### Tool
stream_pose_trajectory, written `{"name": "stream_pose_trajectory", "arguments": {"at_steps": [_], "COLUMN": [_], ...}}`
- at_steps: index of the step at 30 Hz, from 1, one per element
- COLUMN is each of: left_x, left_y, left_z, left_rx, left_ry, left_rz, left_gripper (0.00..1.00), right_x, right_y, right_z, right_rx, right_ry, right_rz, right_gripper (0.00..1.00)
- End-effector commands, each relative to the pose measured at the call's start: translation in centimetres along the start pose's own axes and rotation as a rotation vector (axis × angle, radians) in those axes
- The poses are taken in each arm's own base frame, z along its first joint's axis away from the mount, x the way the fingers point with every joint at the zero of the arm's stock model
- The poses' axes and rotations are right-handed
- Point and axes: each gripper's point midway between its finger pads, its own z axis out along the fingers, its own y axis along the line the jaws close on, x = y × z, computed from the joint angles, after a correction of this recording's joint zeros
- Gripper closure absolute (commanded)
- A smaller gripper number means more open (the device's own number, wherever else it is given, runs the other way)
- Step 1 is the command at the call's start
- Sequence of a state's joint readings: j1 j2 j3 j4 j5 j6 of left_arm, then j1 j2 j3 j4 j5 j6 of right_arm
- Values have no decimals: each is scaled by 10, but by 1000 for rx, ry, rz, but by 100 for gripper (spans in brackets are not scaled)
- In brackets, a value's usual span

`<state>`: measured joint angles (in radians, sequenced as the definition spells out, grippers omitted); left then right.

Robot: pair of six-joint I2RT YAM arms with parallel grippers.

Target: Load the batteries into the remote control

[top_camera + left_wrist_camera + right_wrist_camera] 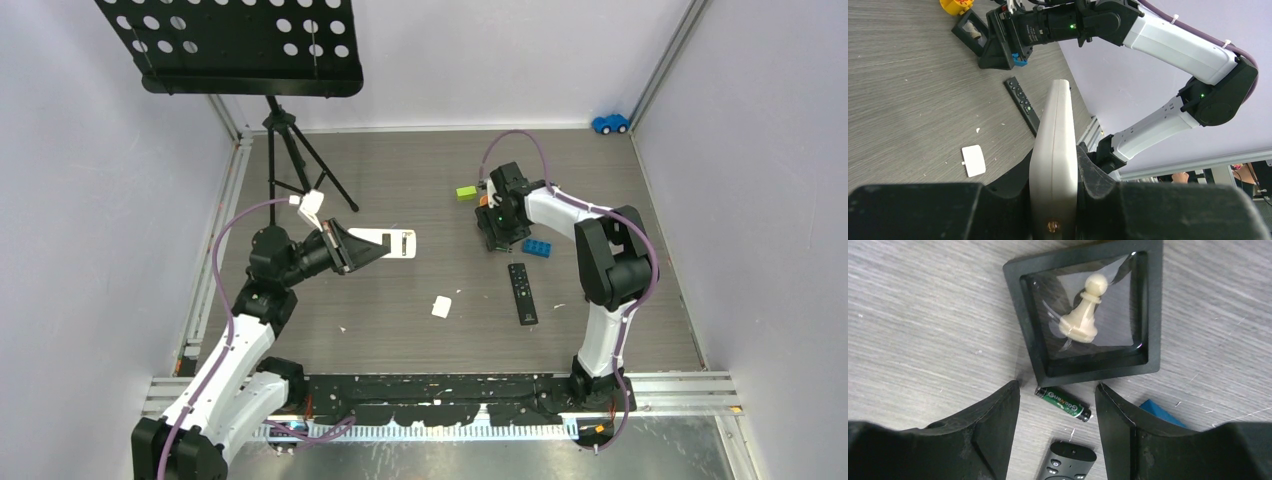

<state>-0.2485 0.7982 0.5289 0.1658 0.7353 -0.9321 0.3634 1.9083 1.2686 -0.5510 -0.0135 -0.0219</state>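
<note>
My left gripper [352,250] is shut on a white remote control [388,243], held off the table; the left wrist view shows it edge-on [1054,145] between the jaws. A small white battery cover [441,307] lies on the table. One battery [1064,403], dark with a green label, lies flat against a black frame box [1083,371]. My right gripper [1058,387] hangs low over it, open, a finger on each side and touching nothing. A black remote [521,292] lies close by, its tip [1070,460] showing between the fingers.
The black frame box holds a cream chess pawn [1084,310]. A blue brick [536,247] and a green brick [466,192] lie near my right gripper. A music stand [240,45] on a tripod stands at the back left, a blue toy car [610,123] at the back right.
</note>
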Motion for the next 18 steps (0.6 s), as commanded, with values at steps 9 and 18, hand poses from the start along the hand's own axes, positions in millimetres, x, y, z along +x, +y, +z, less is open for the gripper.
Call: {"name": "stream_pose_trajectory", "arguments": {"at_steps": [9, 18], "left_x": [-8, -6], "left_y": [-24, -24], "left_z": [-6, -6], "left_rx": [69, 68], "left_ry": [-19, -10], "left_rz": [64, 60], "left_gripper": [100, 100], "right_x": [48, 52], "right_y": [23, 13], "right_z": [-13, 0], "right_rx": [-116, -28], "right_ry": [193, 237], "right_rz": [16, 22], "right_gripper": [42, 71]}}
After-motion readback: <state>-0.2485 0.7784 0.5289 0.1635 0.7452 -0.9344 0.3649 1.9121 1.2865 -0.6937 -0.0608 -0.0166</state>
